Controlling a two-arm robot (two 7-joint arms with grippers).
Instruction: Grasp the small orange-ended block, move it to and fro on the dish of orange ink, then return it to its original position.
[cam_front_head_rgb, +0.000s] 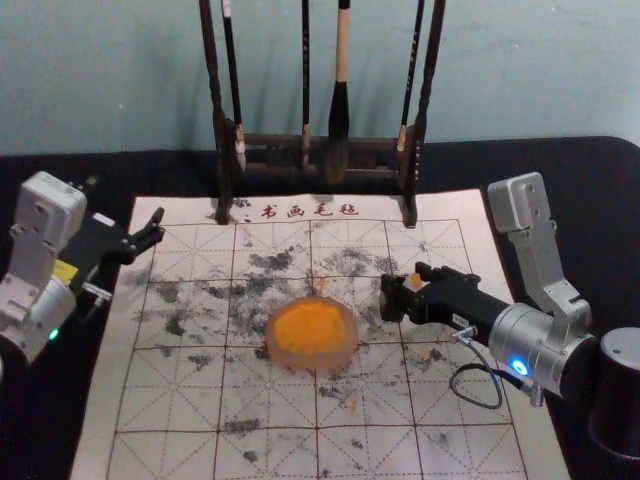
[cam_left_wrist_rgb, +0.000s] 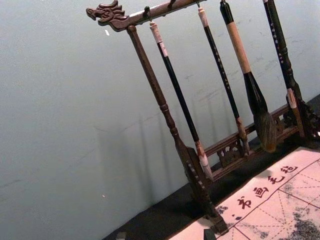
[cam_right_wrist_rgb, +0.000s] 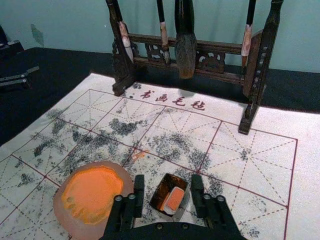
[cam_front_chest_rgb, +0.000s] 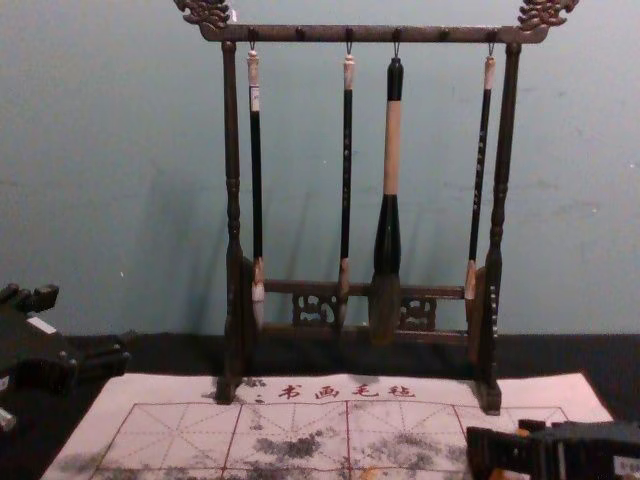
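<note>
Presently the right claw (cam_front_head_rgb: 404, 281) is over the right-hand part of the gridded mat (cam_front_head_rgb: 170, 400), reaching in from the robot's right. Its two fingers (cam_right_wrist_rgb: 138, 200) stand parted, one to each side of the small orange-ended block (cam_right_wrist_rgb: 174, 200), with a gap between block and finger on both sides; no grip seen. Block's position: between the fingers, orange end showing, tilted, at a little dark box (cam_right_wrist_rgb: 161, 192) whose inside is smeared orange. Whether the block sits in that box or leans on it, cannot tell. The box lies between the same two fingers, close to the right-hand one; contact there uncertain.

Dish of orange ink (cam_front_head_rgb: 312, 332): near the right claw, to its left and slightly nearer the robot, apart from it. Pale rim, orange fill with an uneven face. Dark ink blotches on the mat to the claw's left and around the dish.

Brush rack (cam_front_chest_rgb: 232, 200): beyond the right claw, upright at the mat's far edge, four brushes (cam_front_chest_rgb: 392, 150) hanging tips down.

Left claw (cam_front_head_rgb: 125, 203): idle, well off to the right claw's left, by the mat's left edge above the black surface (cam_front_head_rgb: 50, 420). Fingertips spread, nothing between them.
</note>
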